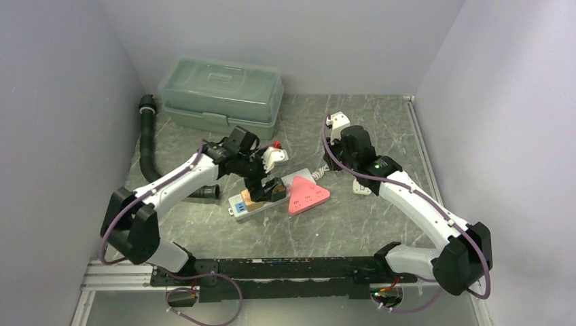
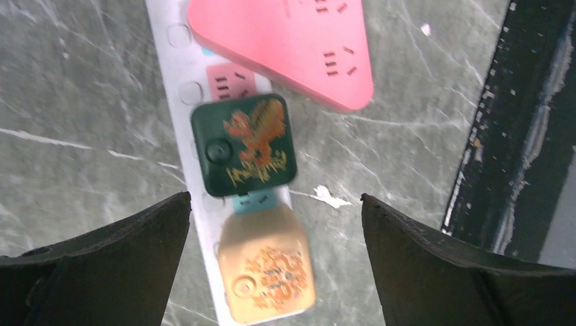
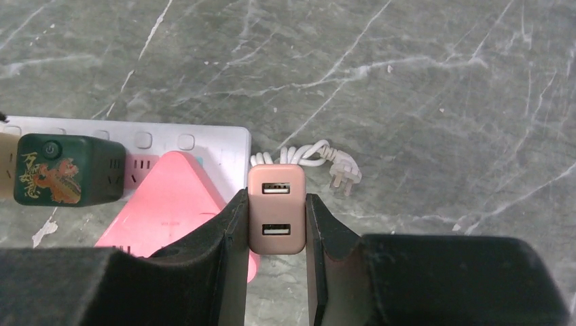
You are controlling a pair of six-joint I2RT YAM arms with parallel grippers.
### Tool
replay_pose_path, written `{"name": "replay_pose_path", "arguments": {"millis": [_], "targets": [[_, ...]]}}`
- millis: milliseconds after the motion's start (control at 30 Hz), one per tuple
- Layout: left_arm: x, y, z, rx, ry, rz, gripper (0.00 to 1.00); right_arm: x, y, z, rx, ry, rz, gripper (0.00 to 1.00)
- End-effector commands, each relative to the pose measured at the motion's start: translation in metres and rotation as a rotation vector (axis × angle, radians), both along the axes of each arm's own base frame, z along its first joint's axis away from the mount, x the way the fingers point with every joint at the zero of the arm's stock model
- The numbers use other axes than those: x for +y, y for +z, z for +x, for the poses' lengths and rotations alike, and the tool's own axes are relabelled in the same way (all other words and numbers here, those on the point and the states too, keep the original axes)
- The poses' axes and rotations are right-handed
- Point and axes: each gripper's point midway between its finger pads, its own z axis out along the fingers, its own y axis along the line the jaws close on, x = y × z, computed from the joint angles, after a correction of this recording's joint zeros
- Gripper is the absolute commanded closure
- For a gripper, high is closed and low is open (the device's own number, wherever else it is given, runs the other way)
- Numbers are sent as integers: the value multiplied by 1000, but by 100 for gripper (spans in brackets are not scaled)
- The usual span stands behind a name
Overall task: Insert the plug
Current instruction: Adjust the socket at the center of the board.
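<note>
L pincer (image 2: 275, 202) spread wide, gripping nothing, hanging over green plug (image 2: 244, 144) that sits on white power strip (image 2: 173, 81) on bench (image 2: 81, 102); tan plug (image 2: 268, 268) just beside it at 6 o'clock, pink triangular adapter (image 2: 285, 41) at 12 o'clock, lying across the strip. R pincer (image 3: 276, 200) clamped on rose-gold USB charger (image 3: 276, 217), 2 ports facing wrist cam, held apart from strip. From charger: strip end at 10 o'clock, coiled white cord w/ small plug (image 3: 319, 159) at 1 o'clock.
</note>
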Motion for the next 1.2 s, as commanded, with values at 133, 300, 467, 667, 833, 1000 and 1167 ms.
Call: {"name": "replay_pose_path", "arguments": {"millis": [133, 300, 467, 667, 833, 1000, 1167], "targets": [[-30, -4, 37, -24, 54, 76, 0, 9, 28, 14, -84, 7, 97, 100], [-37, -26, 28, 12, 2, 125, 0, 5, 40, 17, -97, 3, 128, 100], [-40, -42, 19, 68, -47, 176, 11, -2, 55, 20, -89, -12, 181, 100], [-41, -54, 13, 68, -131, 232, 65, -7, 71, 21, -126, -11, 199, 100], [-34, -59, 13, 18, -191, 249, 88, 1, 77, 14, -126, 67, 207, 100], [-21, -66, -9, 28, -346, 259, 91, 15, 77, -6, -107, 221, 211, 100], [-1, -69, 6, -40, -436, 287, 92, 27, 59, -32, -28, 361, 226, 100]]}}
